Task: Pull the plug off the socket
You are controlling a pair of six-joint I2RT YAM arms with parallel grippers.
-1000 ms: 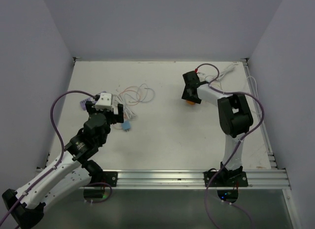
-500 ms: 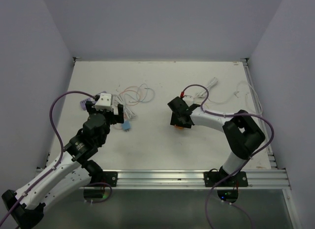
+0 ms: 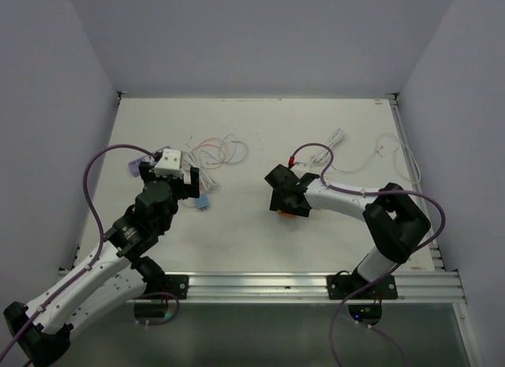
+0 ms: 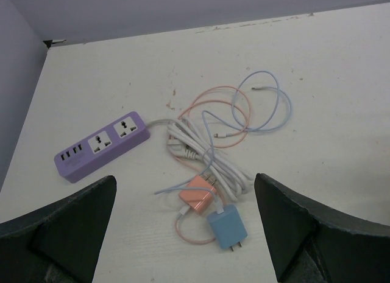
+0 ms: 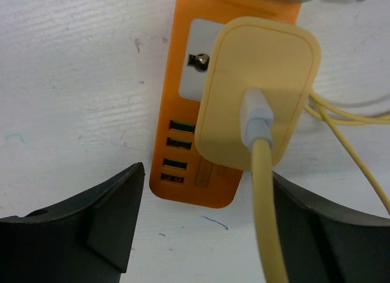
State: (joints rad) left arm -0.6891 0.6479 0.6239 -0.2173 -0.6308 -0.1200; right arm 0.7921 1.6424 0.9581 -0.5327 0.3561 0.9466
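moved: the right gripper (image 5: 206, 216) has swung from right of the table's (image 3: 237, 233) middle toward its front edge. the left arm has kept its place.
plug: the yellow plug (image 5: 259, 91) sits fully seated in the orange strip (image 5: 219, 195), near the middle of the table. its cable (image 5: 263, 192) runs back toward the wrist.
right gripper: open wide and holding nothing. it hangs over the usb end of the strip, with one finger to each side and both clear of the plug. this looks like lining up for a grasp on the plug body.
left gripper (image 4: 186, 228): also open wide and empty, above the clutter by the left edge.
clutter: a purple strip (image 4: 103, 146) has both sockets free. a blue charger (image 4: 226, 229) and an orange charger (image 4: 198, 198) lie unplugged among loose cords.
step: the approach is done and the grip is not yet made.
next: the fingers probably need to shift up over the plug and close on its sides.
risk: nothing pins the strip, so it may lift with the plug.
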